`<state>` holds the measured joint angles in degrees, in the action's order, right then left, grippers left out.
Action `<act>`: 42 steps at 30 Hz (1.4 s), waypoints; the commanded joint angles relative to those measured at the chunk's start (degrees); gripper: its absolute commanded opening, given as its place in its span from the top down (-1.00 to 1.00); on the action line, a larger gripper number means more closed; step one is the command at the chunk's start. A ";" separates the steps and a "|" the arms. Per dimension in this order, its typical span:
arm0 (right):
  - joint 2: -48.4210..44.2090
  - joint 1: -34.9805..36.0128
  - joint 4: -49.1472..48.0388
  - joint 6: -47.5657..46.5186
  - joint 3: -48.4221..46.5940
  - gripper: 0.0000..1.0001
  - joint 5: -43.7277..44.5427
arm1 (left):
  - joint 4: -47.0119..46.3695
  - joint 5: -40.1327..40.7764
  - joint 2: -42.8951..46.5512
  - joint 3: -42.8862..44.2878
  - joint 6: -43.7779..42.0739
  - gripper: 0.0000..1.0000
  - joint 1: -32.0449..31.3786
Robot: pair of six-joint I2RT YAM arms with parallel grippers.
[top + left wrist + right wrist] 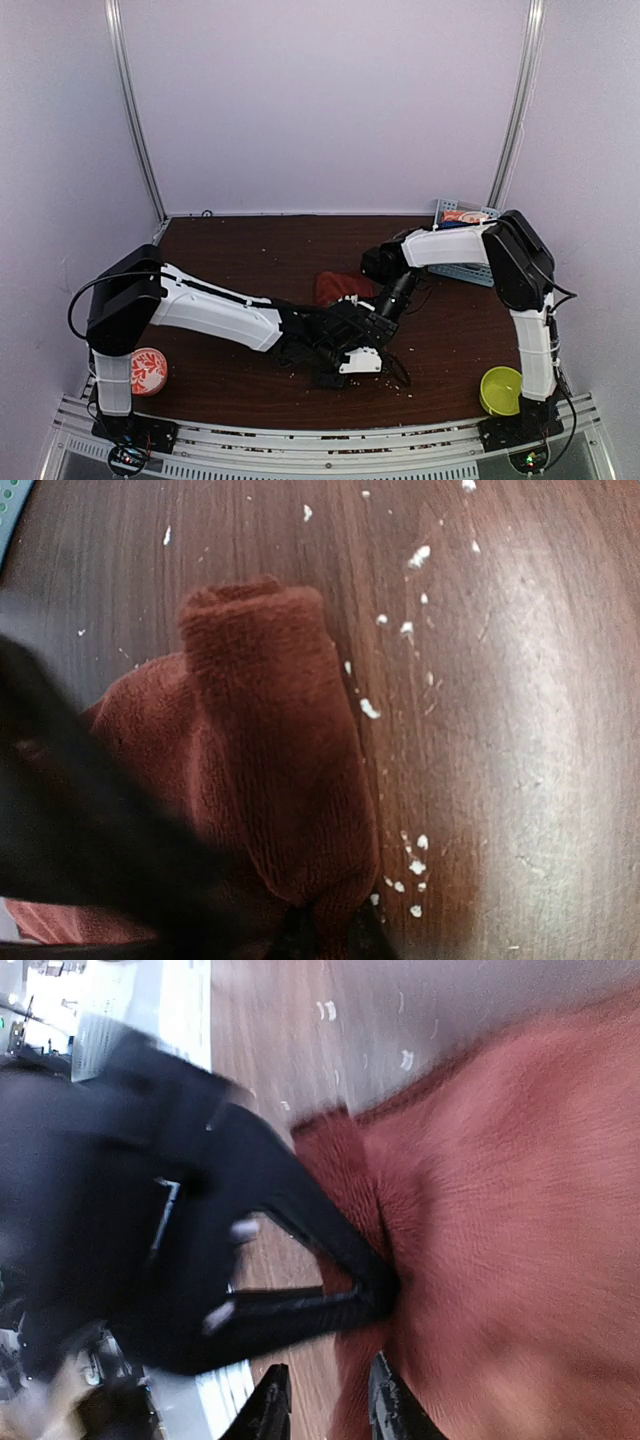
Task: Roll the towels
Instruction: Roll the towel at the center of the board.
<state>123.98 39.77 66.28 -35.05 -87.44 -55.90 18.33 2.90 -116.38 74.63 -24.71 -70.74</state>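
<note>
A rust-red towel [335, 287] lies bunched at the middle of the dark wooden table, partly rolled into a thick fold [265, 750]. My left gripper [331, 908] is shut on the near end of that fold, with the cloth pinched between its tips. In the right wrist view the left gripper's black fingers [372, 1290] converge on the towel's [500, 1210] edge. My right gripper [328, 1360] stands open just beside that edge, with both cloth and bare wood between its fingers. Both arms meet over the towel and hide much of it from the top camera.
A blue basket [470, 268] holding a few items stands at the back right. A green bowl [500, 390] sits by the right arm's base and a red-and-white bowl [148, 370] by the left arm's base. White crumbs [415, 860] dot the wood beside the towel.
</note>
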 commanded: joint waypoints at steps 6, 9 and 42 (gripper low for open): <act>-17.60 -12.95 5.03 -0.51 -7.34 0.43 1.35 | 11.74 -22.25 -6.10 5.72 8.72 0.88 4.37; -26.99 -16.12 -2.94 5.36 -4.10 0.45 4.24 | 13.21 -35.98 -8.85 8.69 13.23 0.88 7.93; -35.67 23.06 -51.06 -3.12 43.51 0.15 51.04 | 7.69 -61.13 -21.42 10.92 32.30 0.90 16.78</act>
<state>86.08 62.06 21.10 -38.44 -44.29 -10.11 24.01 -62.61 -134.06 87.48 6.87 -53.78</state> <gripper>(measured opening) 0.425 0.052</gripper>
